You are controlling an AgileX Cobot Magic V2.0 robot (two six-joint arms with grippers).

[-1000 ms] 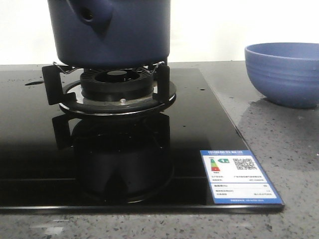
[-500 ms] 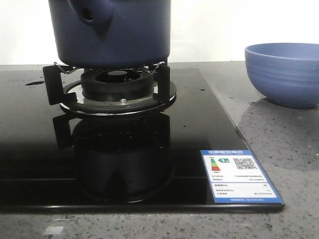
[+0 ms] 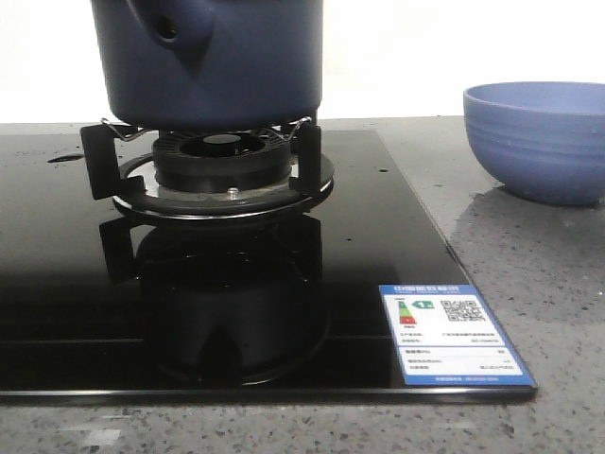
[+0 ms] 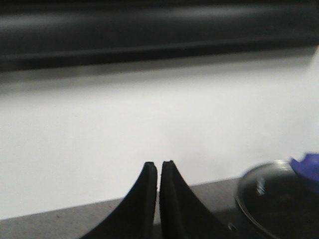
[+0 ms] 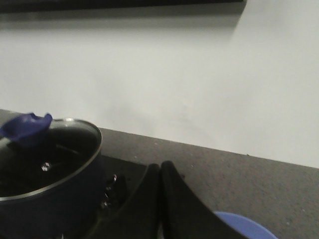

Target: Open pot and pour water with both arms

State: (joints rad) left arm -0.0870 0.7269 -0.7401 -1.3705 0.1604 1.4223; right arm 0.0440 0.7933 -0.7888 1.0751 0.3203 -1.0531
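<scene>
Pot (image 3: 213, 61) sits on the burner stand (image 3: 213, 170) of the black hob (image 3: 76, 284), glass lid (image 5: 47, 152) on, blue lid handle (image 5: 25, 128) up.

Left gripper (image 4: 158, 167): jaws clenched, nothing between them. Right gripper (image 5: 160, 169): jaws clenched, likewise empty.

Both grippers hang above pot level. The lid lies off to one side of each pair of jaws, lower than the tips, between the two arms. Right jaws look nearer the rim; lid likely first. Lighter bowl (image 3: 537, 137) on the tabletop, beyond the right jaws.
</scene>
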